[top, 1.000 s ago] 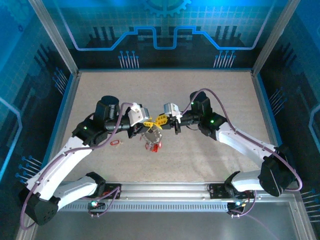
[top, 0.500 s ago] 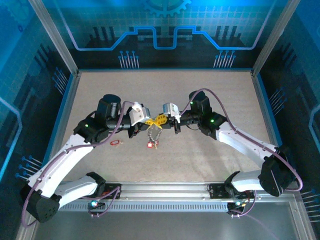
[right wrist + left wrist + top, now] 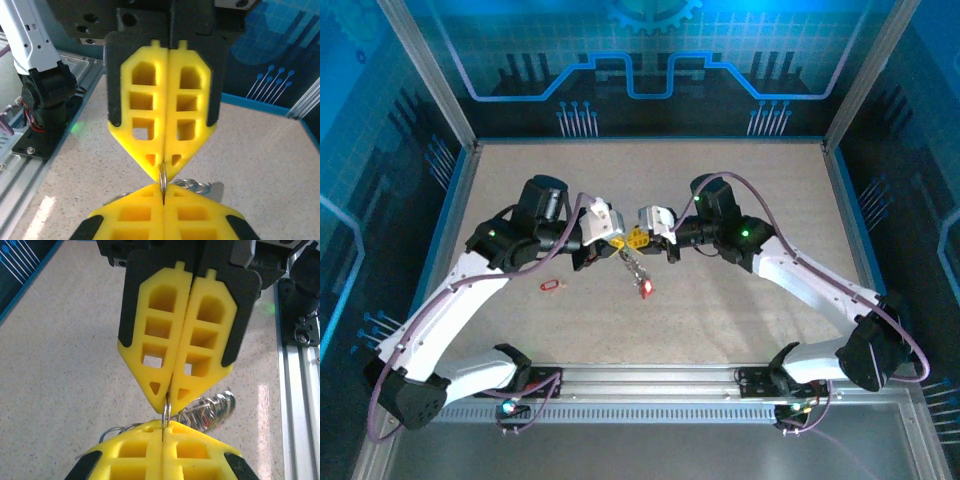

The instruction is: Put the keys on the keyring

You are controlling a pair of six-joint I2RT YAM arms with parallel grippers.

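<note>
Over the middle of the table (image 3: 740, 190), the left gripper (image 3: 617, 243) and right gripper (image 3: 638, 238) meet tip to tip. Both pinch the keyring (image 3: 166, 412) tight, maybe to hold it steady. A red key (image 3: 646, 289) hangs below it, and a spare key (image 3: 551, 286) lies nearer the left edge.

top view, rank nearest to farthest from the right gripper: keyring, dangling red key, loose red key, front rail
1. keyring, pinched in the jaws of the right gripper.
2. dangling red key, just below, toward the near edge.
3. loose red key, on the table to the left.
4. front rail, along the near edge.
</note>
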